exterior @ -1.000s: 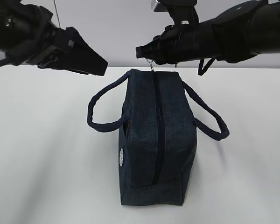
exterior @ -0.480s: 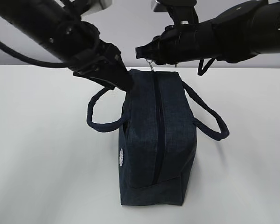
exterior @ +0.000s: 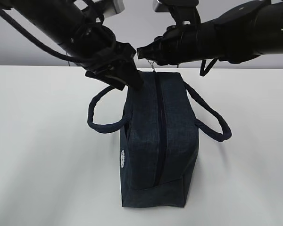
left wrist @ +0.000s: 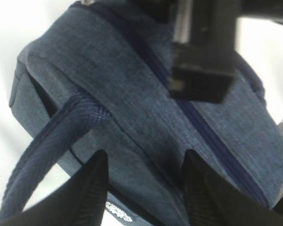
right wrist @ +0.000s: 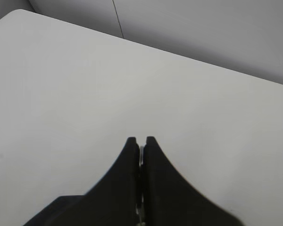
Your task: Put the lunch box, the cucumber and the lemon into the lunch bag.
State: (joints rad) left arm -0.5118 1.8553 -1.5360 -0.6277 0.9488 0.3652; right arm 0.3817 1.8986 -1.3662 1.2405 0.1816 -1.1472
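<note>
The dark navy lunch bag [exterior: 158, 141] stands on the white table with its top zipper [exterior: 159, 127] closed. My right gripper [exterior: 142, 51] is shut on the silver ring pull [exterior: 153, 66] at the bag's far end; a sliver of metal [right wrist: 140, 160] shows between its fingers. My left gripper [exterior: 134, 84] is open and rests against the bag's far left top edge. In the left wrist view its fingertips [left wrist: 100, 162] straddle the blue fabric [left wrist: 141, 117] beside the left handle [left wrist: 42, 155]. The lunch box, the cucumber and the lemon are out of view.
Two loop handles hang out to the sides, the left handle [exterior: 100, 120] and the right handle [exterior: 212, 122]. A small white logo [exterior: 122, 158] marks the bag's left side. White table [exterior: 42, 155] surrounds the bag, with a grey wall behind.
My left arm has swung in from the left and come down onto the bag's far left top edge. The right gripper and the bag have not moved.
</note>
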